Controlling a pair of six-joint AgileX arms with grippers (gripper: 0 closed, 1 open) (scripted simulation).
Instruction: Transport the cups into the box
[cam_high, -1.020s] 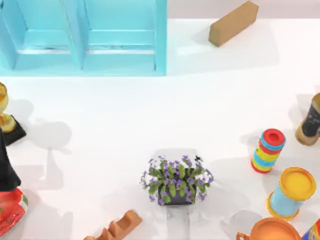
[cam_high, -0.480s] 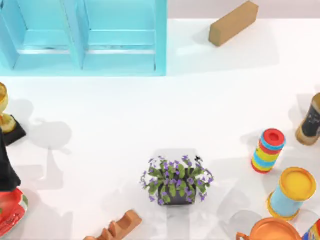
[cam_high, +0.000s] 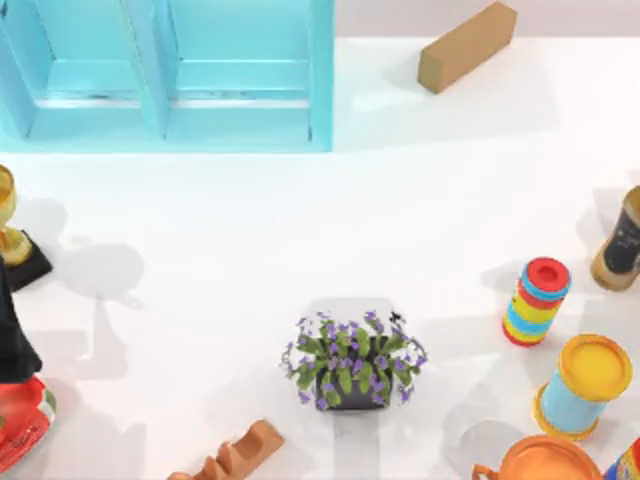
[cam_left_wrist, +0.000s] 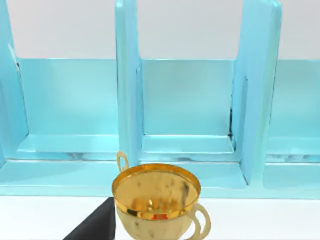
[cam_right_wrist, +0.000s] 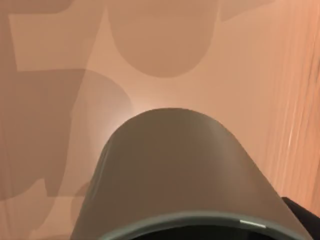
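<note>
A dark olive-grey cup (cam_right_wrist: 175, 170) lies very close in the right wrist view, its rim nearest the camera, over an orange-tan surface. A small dark part shows at that picture's corner, and I cannot tell whether fingers hold the cup. The large light cyan box (cam_high: 320, 90) stands at the table's far left, its upright divider splitting it into compartments. The left wrist view faces the box (cam_left_wrist: 127, 100) from close by, with a gold trophy cup (cam_left_wrist: 156, 200) in front of it.
A tan block (cam_high: 466, 45) lies at the back right. A striped stacked cylinder (cam_high: 536, 300), a yellow-lidded can (cam_high: 585, 385), a dark-labelled can (cam_high: 622, 245) and an orange bowl (cam_high: 545, 462) crowd the right. A flower pot (cam_high: 352, 360) stands front centre. The trophy (cam_high: 8, 235) stands at the left edge.
</note>
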